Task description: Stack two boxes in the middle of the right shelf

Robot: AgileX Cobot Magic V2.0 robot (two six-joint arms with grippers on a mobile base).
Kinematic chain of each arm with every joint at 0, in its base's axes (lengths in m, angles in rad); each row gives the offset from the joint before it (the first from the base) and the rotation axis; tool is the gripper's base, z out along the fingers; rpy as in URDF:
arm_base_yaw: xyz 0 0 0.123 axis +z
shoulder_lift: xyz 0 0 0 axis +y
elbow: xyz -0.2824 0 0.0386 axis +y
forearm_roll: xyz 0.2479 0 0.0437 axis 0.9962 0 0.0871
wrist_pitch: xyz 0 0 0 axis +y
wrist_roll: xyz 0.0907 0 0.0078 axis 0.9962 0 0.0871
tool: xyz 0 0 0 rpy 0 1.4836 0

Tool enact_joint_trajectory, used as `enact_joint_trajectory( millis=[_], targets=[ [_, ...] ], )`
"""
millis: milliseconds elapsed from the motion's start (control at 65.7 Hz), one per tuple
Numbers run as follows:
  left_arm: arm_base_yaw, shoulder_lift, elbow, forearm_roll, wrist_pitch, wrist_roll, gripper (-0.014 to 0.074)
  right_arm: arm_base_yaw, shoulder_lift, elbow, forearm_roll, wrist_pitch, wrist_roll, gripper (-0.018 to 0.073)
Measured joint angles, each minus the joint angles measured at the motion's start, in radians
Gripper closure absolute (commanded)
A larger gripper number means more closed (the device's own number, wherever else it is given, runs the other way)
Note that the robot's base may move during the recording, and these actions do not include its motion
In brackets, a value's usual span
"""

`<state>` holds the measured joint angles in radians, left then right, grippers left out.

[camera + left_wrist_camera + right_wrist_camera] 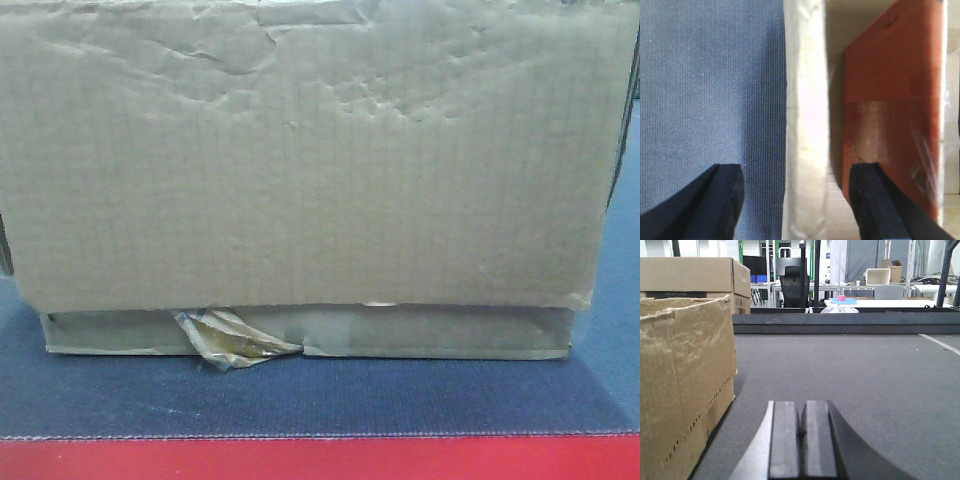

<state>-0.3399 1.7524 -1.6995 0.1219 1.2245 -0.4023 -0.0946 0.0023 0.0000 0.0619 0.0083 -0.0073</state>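
Cardboard boxes (685, 385): two, at 9 and 11 o'clock
Tape scrap (235, 340): one
Office chair (794, 285): one
Grey mat (300, 400): one

Looks like a robotics lab or workshop to me: black office chair (794, 282) at the back, white worktables (880, 303), metal frame uprights (945, 270), cardboard boxes (685, 375) sitting around.

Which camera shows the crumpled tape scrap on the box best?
The exterior front-facing view: the tape scrap sits unobstructed at the bottom edge of the box. The left wrist view shows only a box wall and flat tape inside; the right wrist view, a box's side. Neither shows the scrap.
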Motion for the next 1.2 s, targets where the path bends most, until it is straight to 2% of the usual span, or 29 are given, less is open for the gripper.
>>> enact_joint_trajectory(
  millis=[289, 456, 578, 700, 1080, 1202],
  targets=[
    [0.000, -0.018, 0.000, 0.000, 0.000, 0.026, 0.0237, 0.000, 0.000, 0.000, 0.000, 0.000, -0.011, 0.0721],
    [0.000, -0.023, 0.002, 0.000, 0.000, 0.028, 0.0237, 0.000, 0.000, -0.026, 0.000, -0.056, -0.002, 0.0721],
    [0.000, -0.023, 0.001, 0.000, 0.000, 0.029, 0.0237, 0.000, 0.020, -0.153, 0.000, 0.064, 0.007, 0.0721],
    [0.000, -0.023, 0.001, 0.000, 0.000, 0.031, 0.0237, 0.000, 0.136, -0.269, 0.000, 0.223, 0.007, 0.0721],
    [0.000, -0.023, 0.001, -0.005, 0.000, 0.033, 0.0237, 0.000, 0.700, -0.627, 0.000, 0.741, 0.007, 0.0721],
    [0.000, -0.023, 0.001, -0.015, 0.000, 0.033, 0.0237, 0.000, 0.851, -0.712, 0.000, 0.827, 0.007, 0.0721]
  ],
)
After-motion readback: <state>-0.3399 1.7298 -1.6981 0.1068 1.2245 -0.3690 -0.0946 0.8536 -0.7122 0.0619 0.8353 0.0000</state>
